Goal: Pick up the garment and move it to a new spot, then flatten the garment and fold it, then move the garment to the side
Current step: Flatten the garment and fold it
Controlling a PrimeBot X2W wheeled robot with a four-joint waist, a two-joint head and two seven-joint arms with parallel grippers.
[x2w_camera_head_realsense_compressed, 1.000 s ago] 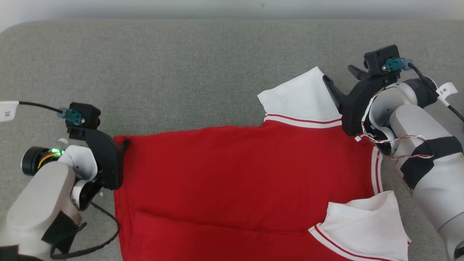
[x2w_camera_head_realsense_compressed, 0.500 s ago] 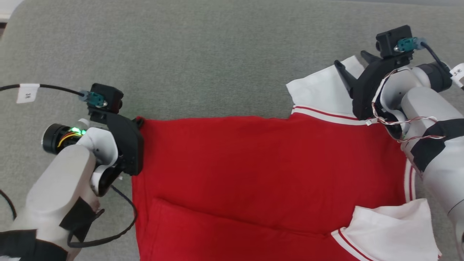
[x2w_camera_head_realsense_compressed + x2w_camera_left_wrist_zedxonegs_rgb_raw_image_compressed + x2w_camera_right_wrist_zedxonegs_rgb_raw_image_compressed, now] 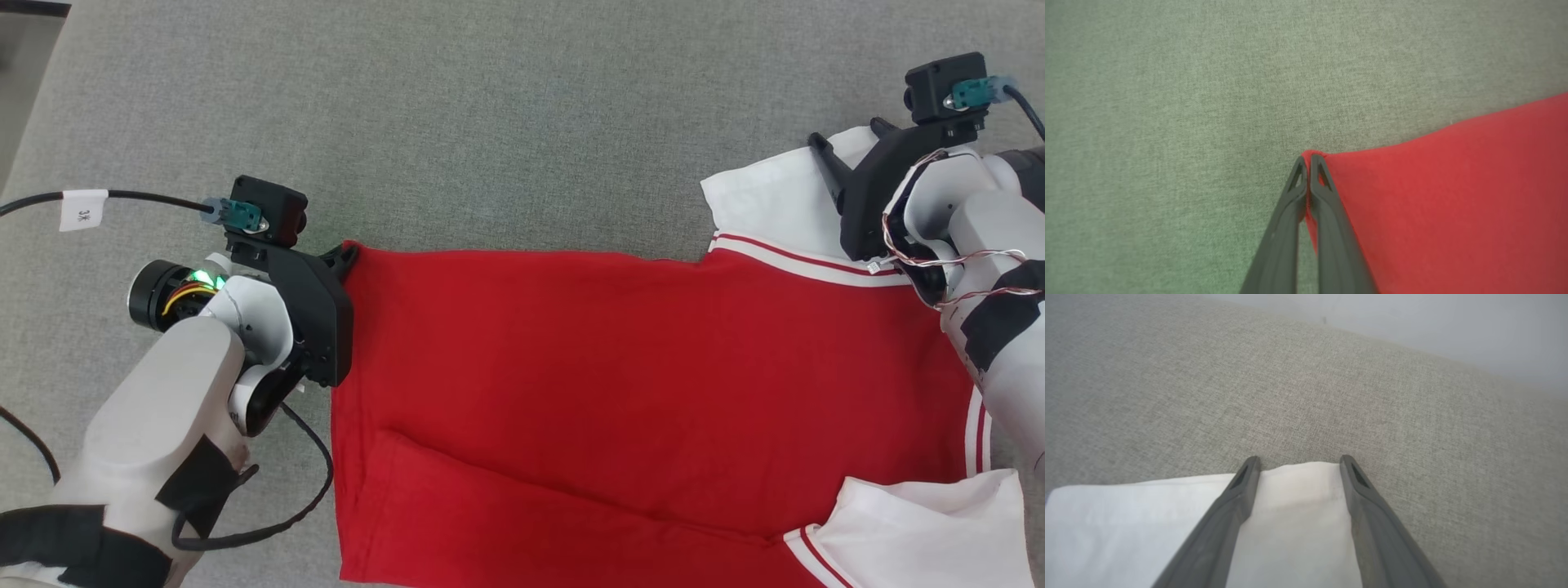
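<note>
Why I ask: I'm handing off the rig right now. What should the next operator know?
Left gripper: shut on the far left corner of the shirt.
Right gripper: open, fingers astride the edge of the sleeve, not gripping.
Shirt: spread on the grey surface, with one long crease across its near part.
Done: shirt laid out, mostly flat.
Left: close the right gripper on the sleeve, fold, move the shirt aside.

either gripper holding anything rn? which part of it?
Left gripper is shut on the garment, pinching its red corner. Right gripper is open over the white sleeve, holding nothing.
</note>
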